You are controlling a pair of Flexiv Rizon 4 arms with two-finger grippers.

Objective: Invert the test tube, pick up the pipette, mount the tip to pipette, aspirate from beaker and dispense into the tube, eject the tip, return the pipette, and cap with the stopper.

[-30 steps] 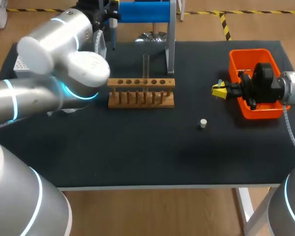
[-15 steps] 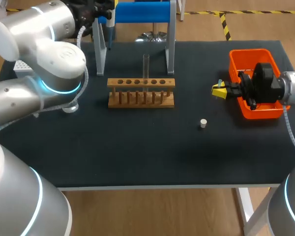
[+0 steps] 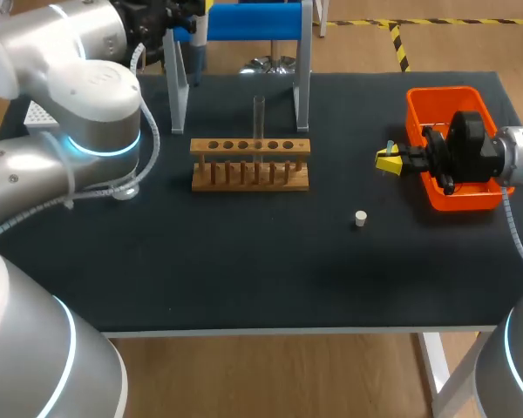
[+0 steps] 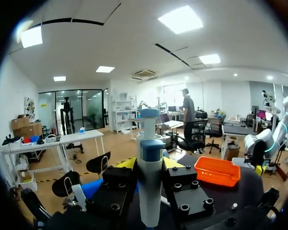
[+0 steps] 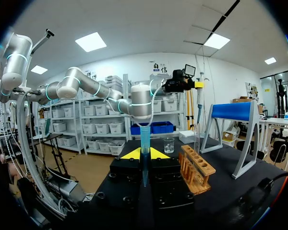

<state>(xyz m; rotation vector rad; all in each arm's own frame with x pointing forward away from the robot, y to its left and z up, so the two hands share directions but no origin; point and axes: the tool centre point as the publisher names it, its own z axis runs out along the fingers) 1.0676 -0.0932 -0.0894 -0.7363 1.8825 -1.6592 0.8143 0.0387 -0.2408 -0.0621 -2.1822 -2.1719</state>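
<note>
The left tool grips the pipette behind-left of the rack, the right tool grips the blue tip right of it, so align both axes well before pressing them together.

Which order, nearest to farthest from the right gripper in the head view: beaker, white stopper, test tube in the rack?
From the right gripper:
1. white stopper, lying close by, toward the front.
2. test tube, upright in the rack, farther left.
3. beaker, far left, partly hidden by the left arm.
</note>
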